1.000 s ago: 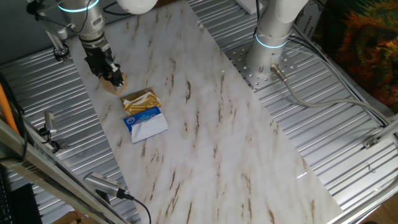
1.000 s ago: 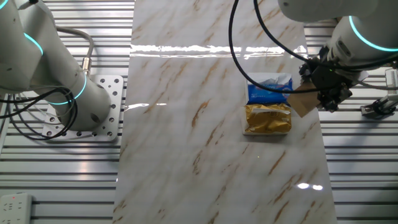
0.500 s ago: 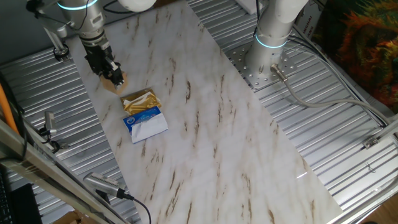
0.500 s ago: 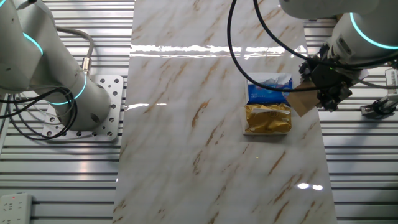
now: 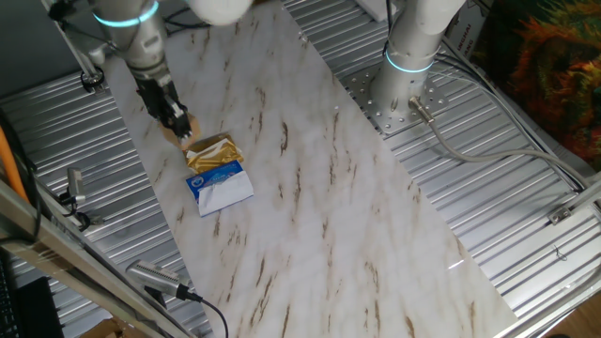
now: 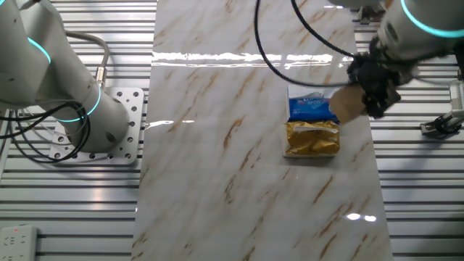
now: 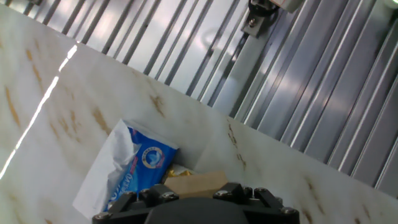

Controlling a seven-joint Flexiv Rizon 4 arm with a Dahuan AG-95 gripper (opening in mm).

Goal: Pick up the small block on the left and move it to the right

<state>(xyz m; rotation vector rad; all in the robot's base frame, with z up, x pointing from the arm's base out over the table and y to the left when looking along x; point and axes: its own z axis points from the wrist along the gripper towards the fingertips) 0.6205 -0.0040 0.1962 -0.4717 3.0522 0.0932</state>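
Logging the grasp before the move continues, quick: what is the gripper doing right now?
Gripper: closed on the small block, holding it above the table beside the blue-and-white packet.

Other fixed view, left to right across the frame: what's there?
Second arm's base plate → marble tabletop → gold foil packet → small block held in the tool.
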